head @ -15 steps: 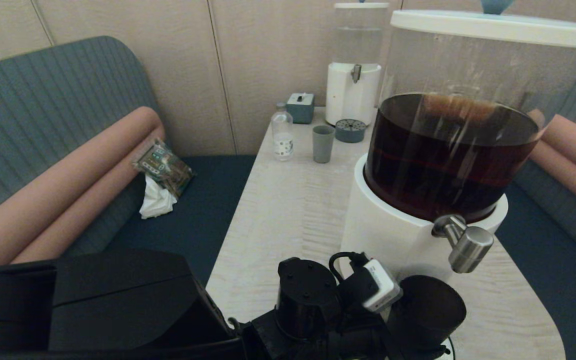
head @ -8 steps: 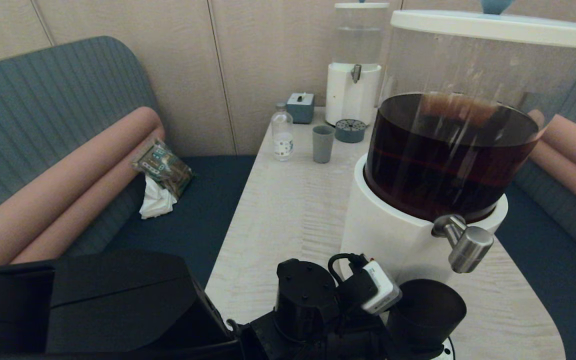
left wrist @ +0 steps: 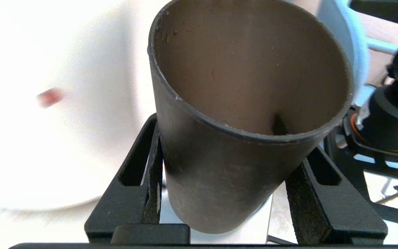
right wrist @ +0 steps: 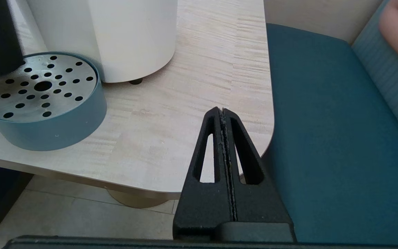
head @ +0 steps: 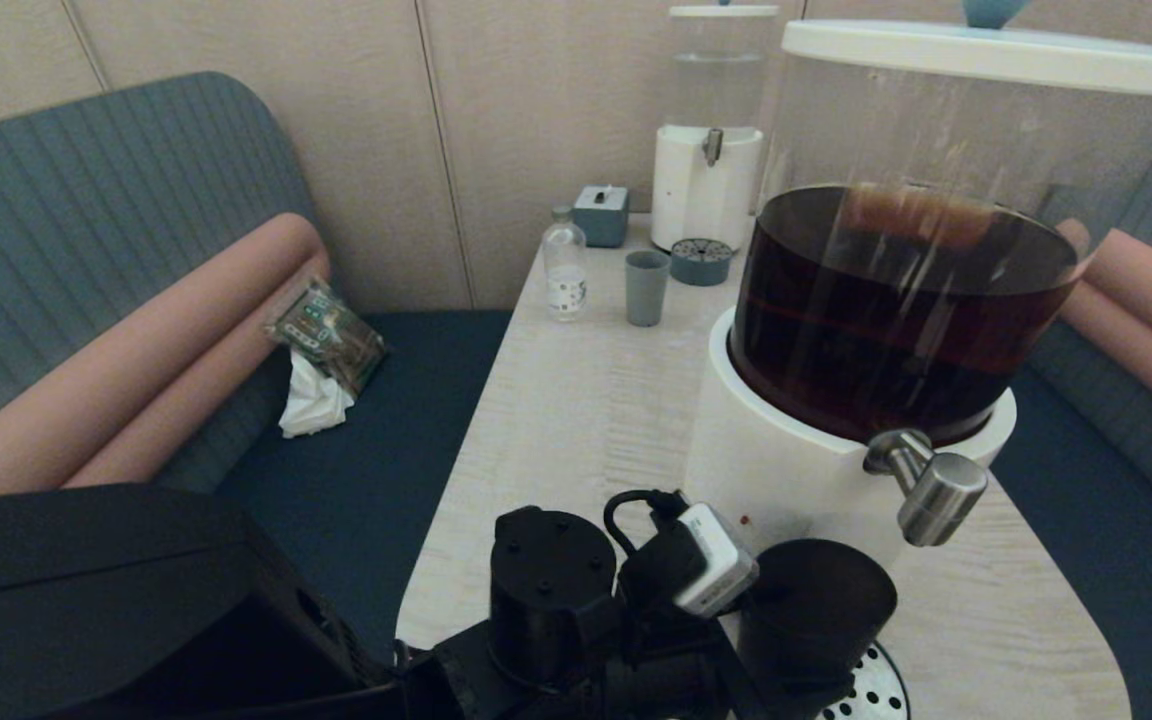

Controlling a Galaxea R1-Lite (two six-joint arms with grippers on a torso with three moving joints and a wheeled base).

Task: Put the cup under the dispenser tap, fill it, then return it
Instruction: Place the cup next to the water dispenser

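The black cup (head: 816,610) is lifted near the table's front edge, in front of the big dispenser's white base (head: 776,470). It hangs left of and below the steel dispenser tap (head: 936,490), not beneath it. My left gripper (left wrist: 233,138) is shut on the cup (left wrist: 219,166), a finger (left wrist: 152,155) pressed to each side, and the cup tilts. No liquid shows inside the cup. My right gripper (right wrist: 222,111) is shut with nothing in it, low beside the table's front right corner.
A round perforated drip tray (head: 866,690) sits under the tap, its blue rim (right wrist: 57,131) against the dispenser base. Far back stand a grey-blue tumbler (head: 646,287), a small bottle (head: 565,268), a grey box (head: 602,214) and a clear-water dispenser (head: 708,150). Blue benches flank the table.
My left arm has carried the cup leftward. The cup has come off the drip tray, whose holes now show.
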